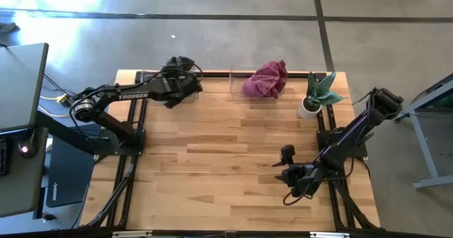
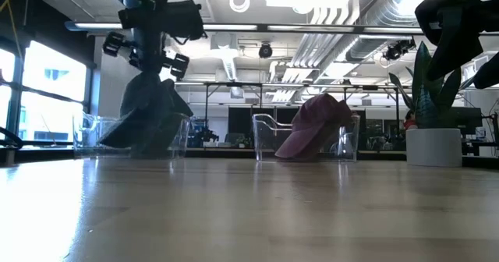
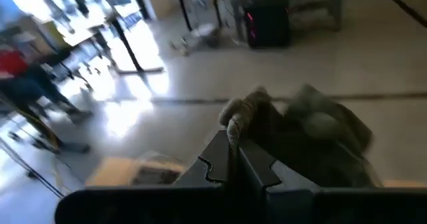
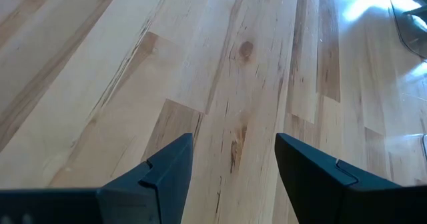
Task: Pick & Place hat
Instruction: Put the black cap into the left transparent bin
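Note:
A dark grey hat (image 2: 148,110) hangs from my left gripper (image 2: 148,59) at the table's far left, over a clear bin (image 2: 97,133). That gripper (image 3: 232,151) is shut on the hat. The hat's lower part shows inside the bin's outline; whether it rests on the bin's floor I cannot tell. In the high view the gripper (image 1: 185,78) covers the hat. A maroon hat (image 1: 267,78) lies in a second clear bin (image 1: 237,82) at the far middle. My right gripper (image 1: 282,168) hovers open over bare wood near the right, its fingers (image 4: 167,164) holding nothing. My left gripper pinches a bunched fold of the dark hat's cloth (image 3: 238,121) between its two shut fingers. The fingers come at it nearly level, a little downward, toward the far edge. The hat (image 2: 152,98) hangs below the fingers, slack and widening toward its lower end.
A potted plant (image 1: 315,96) in a white pot stands at the far right, beside the second bin. The wooden tabletop (image 1: 226,167) in the middle and near part is bare. Dark arm mounts run along both table sides.

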